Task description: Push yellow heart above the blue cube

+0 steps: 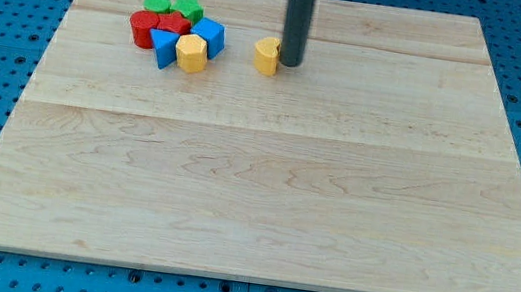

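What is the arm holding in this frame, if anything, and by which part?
Nothing is held. My tip, the dark rod's lower end, stands against the right side of the yellow heart-shaped block on the wooden board; it can only push.

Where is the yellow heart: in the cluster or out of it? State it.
Out. The yellow heart sits alone right of the cluster, wood showing between it and the blue cube; my tip at its right side.

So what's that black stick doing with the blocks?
That stick is my arm's rod. My tip sits right beside the yellow heart, on its right in the view, ready to push it. The blue cube is off to the left, packed in a cluster with red, green, blue and yellow blocks. The heart lies apart from the cluster, not yet above the cube.
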Robot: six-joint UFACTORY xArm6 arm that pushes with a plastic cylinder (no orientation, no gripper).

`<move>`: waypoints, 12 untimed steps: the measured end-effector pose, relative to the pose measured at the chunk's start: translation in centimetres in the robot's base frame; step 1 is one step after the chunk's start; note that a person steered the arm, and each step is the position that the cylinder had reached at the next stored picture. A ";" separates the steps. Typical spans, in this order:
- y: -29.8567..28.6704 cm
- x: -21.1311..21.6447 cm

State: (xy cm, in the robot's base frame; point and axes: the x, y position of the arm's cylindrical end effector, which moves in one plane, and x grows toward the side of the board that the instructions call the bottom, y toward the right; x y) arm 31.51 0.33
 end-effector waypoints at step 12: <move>-4.1 -1.7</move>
State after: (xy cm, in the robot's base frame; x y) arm 29.83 -3.79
